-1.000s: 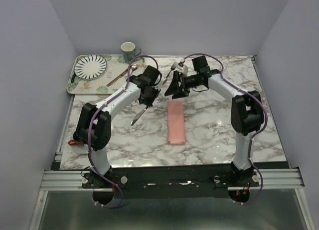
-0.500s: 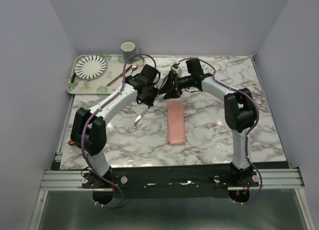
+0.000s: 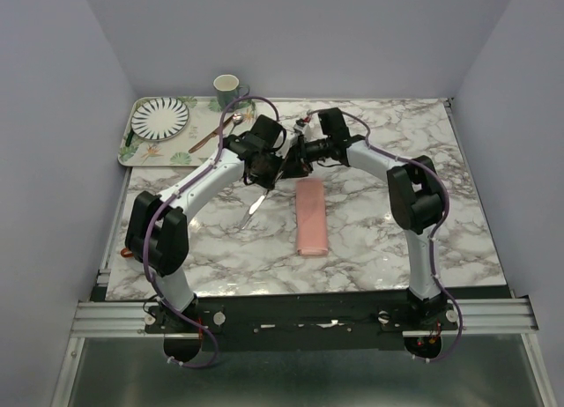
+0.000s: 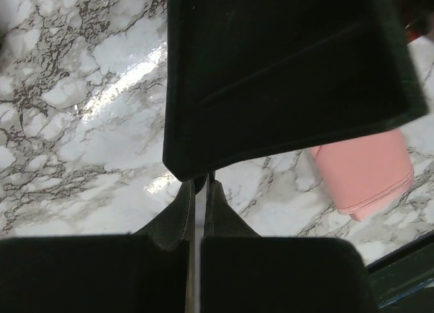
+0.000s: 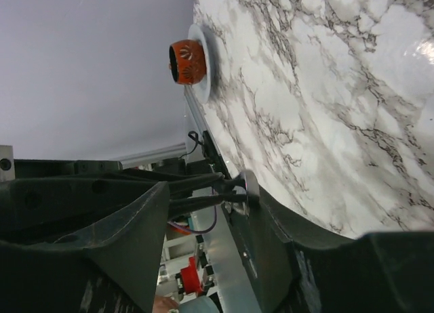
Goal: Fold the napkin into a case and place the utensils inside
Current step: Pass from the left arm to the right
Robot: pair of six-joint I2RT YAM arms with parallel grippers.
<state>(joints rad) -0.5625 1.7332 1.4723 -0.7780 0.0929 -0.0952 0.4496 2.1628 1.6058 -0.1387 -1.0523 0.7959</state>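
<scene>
The left gripper (image 3: 264, 171) clamps the tilted knife (image 3: 256, 202) left of the pink case (image 3: 310, 216), the right gripper (image 3: 293, 152) (open or closed, I cannot tell) close beside it.

Salmon-pink and plain, the case (image 3: 310, 217) glows on the surface (image 3: 379, 222), white marble veined in grey, and the knife (image 3: 256, 203) shines silver. Far left, the plate (image 3: 159, 118) shows black-and-white stripes on a cream tray (image 3: 141, 153) printed with green leaves, the mug (image 3: 226, 89) pale green. The left arm (image 3: 204, 176) and right arm (image 3: 377, 156): white shells, black joints, purple cables.
</scene>
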